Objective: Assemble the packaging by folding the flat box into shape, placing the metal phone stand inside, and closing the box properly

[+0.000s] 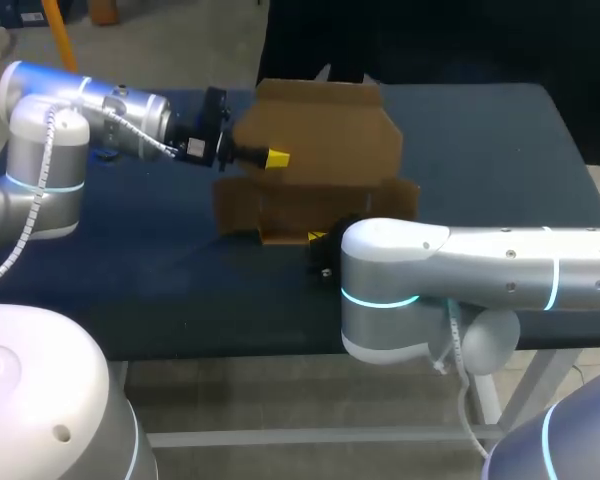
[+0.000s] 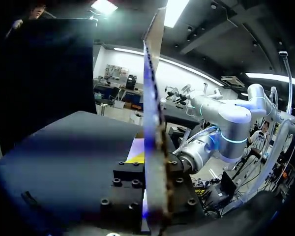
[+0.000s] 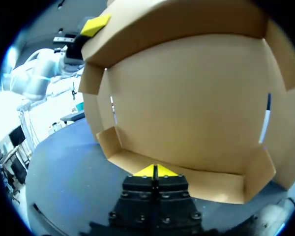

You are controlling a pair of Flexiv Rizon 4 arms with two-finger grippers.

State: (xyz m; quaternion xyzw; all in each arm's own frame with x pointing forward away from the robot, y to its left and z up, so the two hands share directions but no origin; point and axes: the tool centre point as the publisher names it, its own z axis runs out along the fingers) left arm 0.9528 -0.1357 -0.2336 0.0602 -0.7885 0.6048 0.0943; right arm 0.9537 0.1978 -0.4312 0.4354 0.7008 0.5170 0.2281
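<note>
Our box (image 1: 332,200) sideways across the counter (image 1: 500,130), lid (image 1: 325,125) up, pinched by our left gripper (image 1: 275,158) (right gripper (image 3: 155,171) squeezed tight, by the front wall).

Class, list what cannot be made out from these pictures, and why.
Phone stand: shows in no view.
Right gripper: head view, right arm mostly covers it.
Left gripper, its hold on the box: left wrist view, the edge-on box panel hides the far side.
</note>
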